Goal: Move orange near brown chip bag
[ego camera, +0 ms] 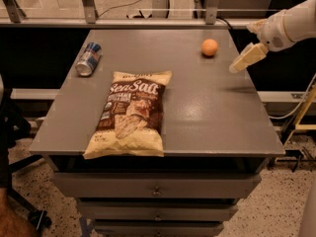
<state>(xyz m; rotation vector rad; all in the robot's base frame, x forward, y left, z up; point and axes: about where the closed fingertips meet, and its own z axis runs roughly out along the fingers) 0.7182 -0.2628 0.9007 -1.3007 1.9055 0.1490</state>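
Orange (210, 47): small, smooth, round, on the bench's (207, 112) far side. Gripper (236, 66) hung just right of it, open.

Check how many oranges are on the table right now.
1. The orange sits near the far right corner of the table, apart from the brown chip bag lying front-left. The gripper hangs just right of the orange. No other looks hidden.
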